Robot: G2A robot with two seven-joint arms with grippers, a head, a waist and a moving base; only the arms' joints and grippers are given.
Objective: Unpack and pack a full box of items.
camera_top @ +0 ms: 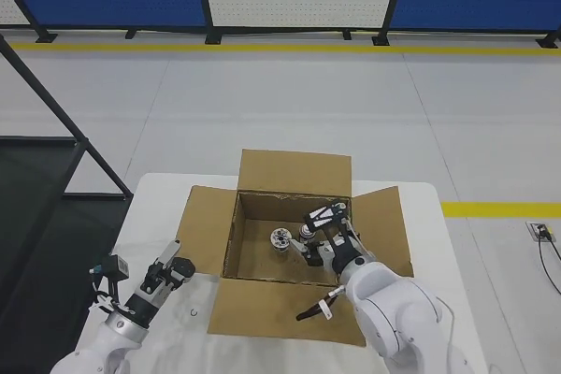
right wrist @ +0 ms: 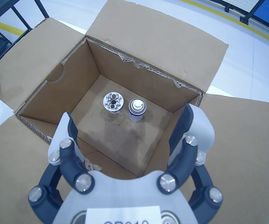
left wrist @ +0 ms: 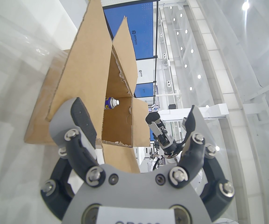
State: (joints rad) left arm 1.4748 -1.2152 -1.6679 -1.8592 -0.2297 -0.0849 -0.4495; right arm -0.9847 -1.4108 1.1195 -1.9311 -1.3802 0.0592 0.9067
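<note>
We work at the white table (camera_top: 159,210), where the cardboard box (camera_top: 294,173) sits in the middle. All four of its flaps are folded outward, which we judge is to give our arms a clear drop inside. Our right gripper (right wrist: 128,115) hangs above the box's opening toward its 4 o'clock side. Its fingers are spread wide and hold nothing, and it isn't lined up for a pick. Our left gripper (left wrist: 135,106) sits well above the table at the box's 8 o'clock, also spread and empty, probably parked there to keep out of the way. Two items stand upright on the box floor, close together. One is a spray can (right wrist: 136,109), and at its 9 o'clock is a round metal flanged part (right wrist: 113,102).
</note>
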